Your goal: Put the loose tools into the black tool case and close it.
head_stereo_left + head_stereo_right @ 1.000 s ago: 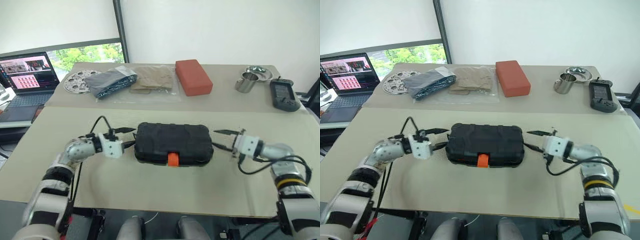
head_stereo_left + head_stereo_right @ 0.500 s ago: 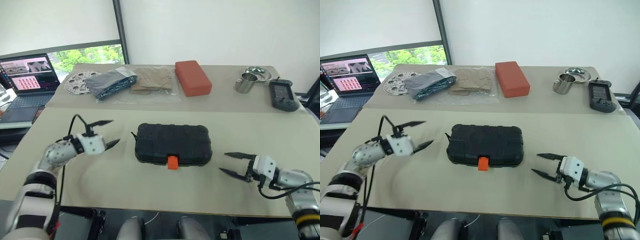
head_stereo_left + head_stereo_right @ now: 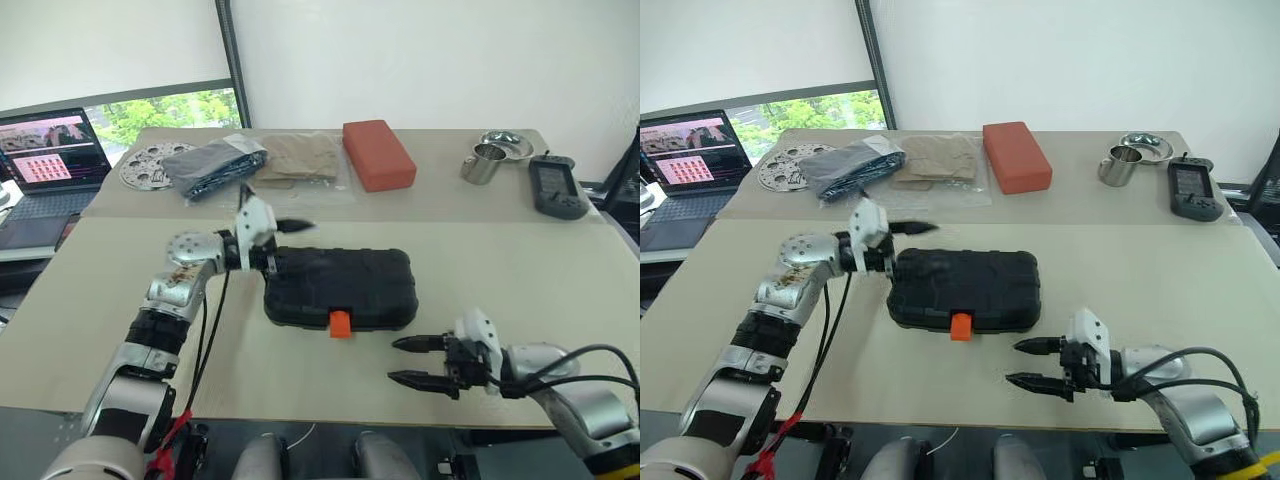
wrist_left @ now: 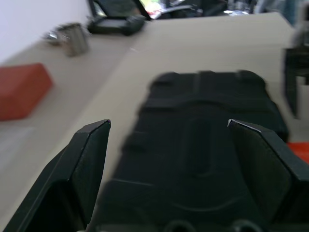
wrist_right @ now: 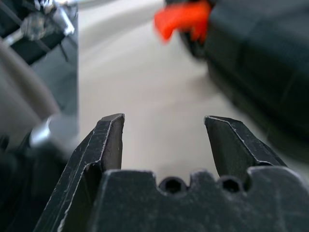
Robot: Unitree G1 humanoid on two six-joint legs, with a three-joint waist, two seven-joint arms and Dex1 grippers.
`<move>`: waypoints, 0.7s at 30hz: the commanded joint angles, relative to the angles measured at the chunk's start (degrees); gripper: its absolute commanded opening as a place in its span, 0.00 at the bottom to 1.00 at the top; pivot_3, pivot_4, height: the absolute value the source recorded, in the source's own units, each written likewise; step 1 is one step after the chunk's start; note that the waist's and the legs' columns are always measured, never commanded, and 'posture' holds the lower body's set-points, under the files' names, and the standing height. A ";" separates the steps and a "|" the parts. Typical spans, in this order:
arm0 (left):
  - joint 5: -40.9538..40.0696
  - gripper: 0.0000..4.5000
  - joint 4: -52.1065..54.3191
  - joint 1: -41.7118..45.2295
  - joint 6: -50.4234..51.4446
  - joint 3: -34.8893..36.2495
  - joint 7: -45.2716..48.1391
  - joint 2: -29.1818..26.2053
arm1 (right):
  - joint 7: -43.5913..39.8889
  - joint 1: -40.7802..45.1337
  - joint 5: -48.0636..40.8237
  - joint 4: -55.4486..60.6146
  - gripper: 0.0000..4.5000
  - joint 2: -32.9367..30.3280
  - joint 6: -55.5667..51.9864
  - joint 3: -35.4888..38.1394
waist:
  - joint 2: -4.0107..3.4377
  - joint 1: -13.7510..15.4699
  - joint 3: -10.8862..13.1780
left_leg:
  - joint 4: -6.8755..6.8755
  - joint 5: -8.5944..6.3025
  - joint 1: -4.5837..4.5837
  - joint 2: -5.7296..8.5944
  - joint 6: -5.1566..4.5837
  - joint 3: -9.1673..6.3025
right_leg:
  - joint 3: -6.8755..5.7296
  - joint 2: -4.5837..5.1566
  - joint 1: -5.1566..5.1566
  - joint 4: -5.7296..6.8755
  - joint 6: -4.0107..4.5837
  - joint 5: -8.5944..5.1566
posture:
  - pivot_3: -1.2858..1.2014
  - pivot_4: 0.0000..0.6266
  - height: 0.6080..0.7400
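The left gripper (image 3: 283, 243) had its two black fingers spread wide apart, with nothing between them. It sat at the left end of the black tool case (image 3: 340, 286), one finger above the lid and one out past the case's back edge; whether it touched the case I could not tell. Half a second before, it had been out to the left, away from the case, so it had swung in. The right gripper (image 3: 400, 361) had its fingers apart too, holding nothing. It hung low over the table (image 3: 520, 270), near the front right corner of the case but not touching it. A second before, it had been at the case's right end; since then it had come back toward the robot.

The case lay shut in the middle of the table. It was a rounded black plastic box with ribs on top and a small orange latch (image 3: 341, 323) at the front. The table was flat and tan. At the back sat a red block (image 3: 378, 154), a shiny steel cup (image 3: 481, 163) and a black handheld device (image 3: 553, 186).
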State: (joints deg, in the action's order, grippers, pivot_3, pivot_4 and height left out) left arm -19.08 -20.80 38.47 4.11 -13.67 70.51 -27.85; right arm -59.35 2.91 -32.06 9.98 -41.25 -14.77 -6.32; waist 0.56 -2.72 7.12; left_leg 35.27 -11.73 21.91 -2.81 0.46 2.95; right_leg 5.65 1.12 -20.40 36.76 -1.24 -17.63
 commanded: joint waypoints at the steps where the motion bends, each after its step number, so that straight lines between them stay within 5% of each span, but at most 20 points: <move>1: 3.75 0.93 -4.31 1.09 -1.84 -0.71 2.07 -0.67 | 10.06 8.75 5.64 -9.93 0.69 5.13 5.42 5.65 | 0.13 -0.05 0.07 | 0.00 0.02 0.00 0.02 -0.03 -0.02 | 0.01 0.00 0.01 0.01 -0.16 -0.09 | 0.52 0.24 1.00; 10: 4.59 0.93 -17.75 7.60 -4.88 4.19 -2.48 6.26 | 19.24 18.49 10.96 -20.82 0.69 11.77 7.73 10.16 | 0.07 0.79 0.05 | -0.03 0.16 0.12 0.19 -0.30 -0.16 | 0.06 0.09 -0.01 0.00 0.15 0.17 | 0.52 0.24 1.00; 16: 5.46 0.93 -19.62 8.68 -4.36 6.14 -5.37 9.43 | 19.25 15.03 9.15 -11.40 0.69 10.92 1.66 10.63 | 0.00 2.00 0.00 | -0.13 0.13 0.37 0.31 -0.36 -0.42 | 0.03 0.11 -0.11 -0.03 0.15 0.16 | 0.52 0.24 1.00; 21: 8.57 0.93 -19.75 6.10 -2.71 4.33 -6.92 11.00 | 22.54 6.64 7.17 7.85 0.69 9.66 -11.73 7.12 | -0.14 2.40 -0.10 | -0.09 0.13 0.44 0.44 -0.36 -0.64 | 0.03 0.14 -0.05 -0.08 0.07 0.12 | 0.52 0.24 1.00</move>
State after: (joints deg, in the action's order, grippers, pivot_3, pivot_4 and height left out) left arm -11.63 -40.74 45.45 0.09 -8.17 64.67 -18.16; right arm -38.17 11.02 -23.37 10.33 -31.03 -21.66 1.78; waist 0.42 -0.32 7.02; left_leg 35.18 -11.60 22.33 -2.35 0.11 2.27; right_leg 5.68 1.26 -20.40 36.68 -1.20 -17.54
